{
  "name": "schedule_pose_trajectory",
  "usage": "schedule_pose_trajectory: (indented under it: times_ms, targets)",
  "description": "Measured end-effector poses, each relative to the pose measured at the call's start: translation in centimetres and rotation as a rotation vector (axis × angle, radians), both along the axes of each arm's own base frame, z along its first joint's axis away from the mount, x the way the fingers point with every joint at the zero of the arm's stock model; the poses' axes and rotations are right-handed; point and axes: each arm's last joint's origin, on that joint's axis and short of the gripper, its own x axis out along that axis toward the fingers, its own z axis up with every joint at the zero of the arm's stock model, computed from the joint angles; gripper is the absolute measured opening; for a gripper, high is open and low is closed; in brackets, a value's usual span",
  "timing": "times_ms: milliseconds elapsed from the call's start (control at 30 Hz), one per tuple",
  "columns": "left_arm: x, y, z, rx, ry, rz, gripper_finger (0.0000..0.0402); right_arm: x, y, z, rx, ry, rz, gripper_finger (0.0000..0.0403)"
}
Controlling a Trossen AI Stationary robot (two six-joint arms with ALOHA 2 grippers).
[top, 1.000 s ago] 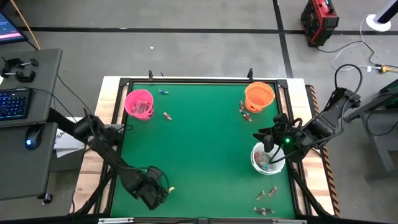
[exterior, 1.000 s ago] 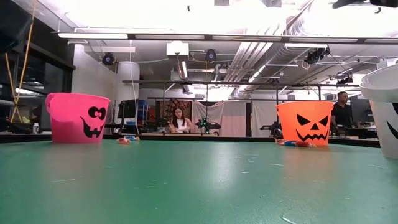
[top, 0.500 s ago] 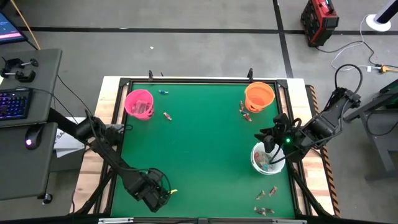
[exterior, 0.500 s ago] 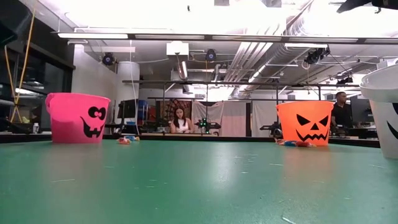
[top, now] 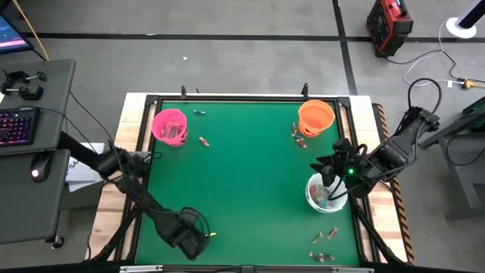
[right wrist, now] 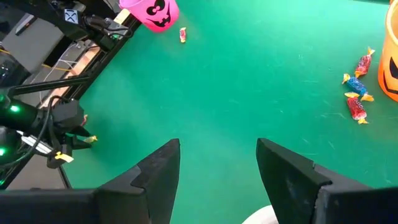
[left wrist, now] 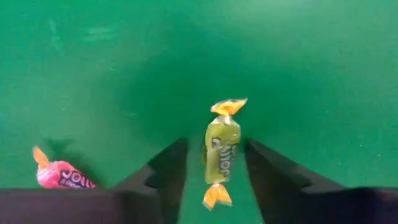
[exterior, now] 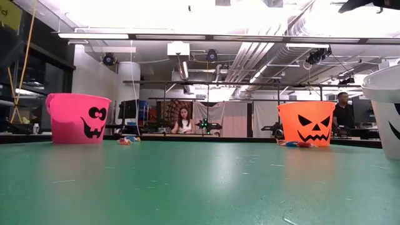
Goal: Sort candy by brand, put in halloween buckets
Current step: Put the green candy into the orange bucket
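Since a second ago your left gripper (left wrist: 214, 180) has crept along the table's (top: 250, 174) near-left edge, its fingers apart and now straddling a green candy (left wrist: 221, 153), a pink candy (left wrist: 59, 175) beside it. Your right gripper (right wrist: 217, 165) hovers open over the white bucket (top: 324, 192), which holds sweets. Strays remain near the orange bucket (top: 315, 117), pink bucket (top: 170, 126) and near-right corner; nothing blocks you.

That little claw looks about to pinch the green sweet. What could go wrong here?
The left tool straddles the green candy, its fingers not yet touching it. The wrapper is tiny, so the pinch may catch only a twisted end, and the candy could slip out. A pink candy lies close by and might get nudged. The right tool hangs open over the white bucket, so the arms could crowd each other if this candy goes there.
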Motion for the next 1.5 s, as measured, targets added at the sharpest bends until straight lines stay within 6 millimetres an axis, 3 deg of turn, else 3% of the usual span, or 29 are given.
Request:
schedule_pose_trajectory:
  times_ms: [100,167,333,433,533,733,933,1033,1167,1300,1500]
  targets:
    - [0.3,0.0,0.1,-0.018,-0.019,-0.005,0.0054,0.0,0.0,0.0,0.0,-0.001,0.0,0.0206]
    - [0.7,0.1,0.3,-0.032,-0.048,-0.005,0.0021,0.0,0.0,0.0,0.0,-0.001,0.0,0.0206]
    - [1.4,0.7,0.9,-0.04,-0.063,-0.02,0.0015,-0.1,0.0,0.1,0.004,-0.005,0.0,0.0206]
    - [2.7,1.7,3.3,-0.03,-0.183,-0.035,0.0008,-0.2,-0.3,0.4,0.011,-0.043,-0.011,0.0206]
    - [4.5,4.0,5.8,0.038,-0.32,-0.042,0.0007,-0.6,-0.7,0.9,-0.006,-0.1,-0.041,0.0206]
    - [9.5,11.5,9.8,0.252,-0.54,-0.155,0.0004,-1.0,-2.6,1.7,-0.11,-0.213,-0.194,0.0206]
    - [15.4,21.0,11.9,0.346,-0.882,-0.284,0.0,0.3,-5.2,1.4,-0.144,-0.129,-0.337,0.0206]
    - [17.0,26.5,12.5,0.409,-1.026,-0.276,0.0001,0.9,-6.3,1.4,-0.143,-0.094,-0.378,0.0206]
    - [17.4,32.8,12.5,0.479,-1.102,-0.262,0.0001,1.4,-7.5,1.7,-0.155,-0.129,-0.47,0.0206]
    - [18.1,37.2,11.5,0.46,-1.104,-0.319,0.0001,1.7,-8.6,2.0,-0.162,-0.173,-0.57,0.0206]
    - [21.1,41.1,11.1,0.453,-1.173,-0.418,0.0001,1.9,-10.2,2.2,-0.121,-0.22,-0.683,0.0206]
